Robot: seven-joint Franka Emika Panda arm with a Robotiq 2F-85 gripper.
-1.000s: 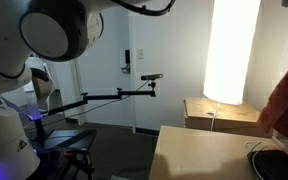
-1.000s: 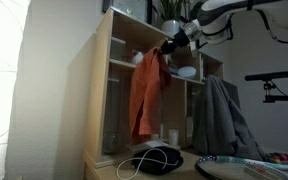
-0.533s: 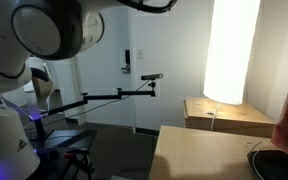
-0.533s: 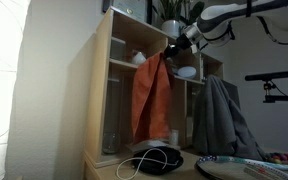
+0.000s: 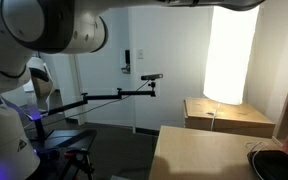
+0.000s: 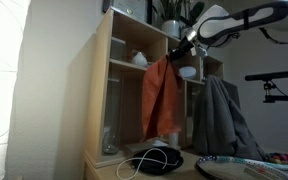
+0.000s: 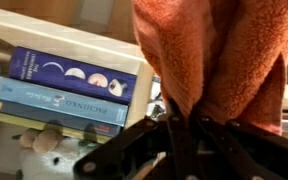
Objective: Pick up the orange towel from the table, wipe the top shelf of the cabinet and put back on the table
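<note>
Cabinet (image 6: 102,90) behind; orange towel (image 6: 162,100) drapes, half-hiding clamped tool (image 6: 177,48).

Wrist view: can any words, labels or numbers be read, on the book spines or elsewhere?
None can be read.
Spine of the light blue book: lettering, too blurred to read.
Spine of the dark blue book: moon-phase pictures, no legible words.
On the orange towel: no label shows.

arm (image 6: 249,14): raised high, extended roughly level | claw (image 6: 176,48): tilted downward, jaws pinched closed
</note>
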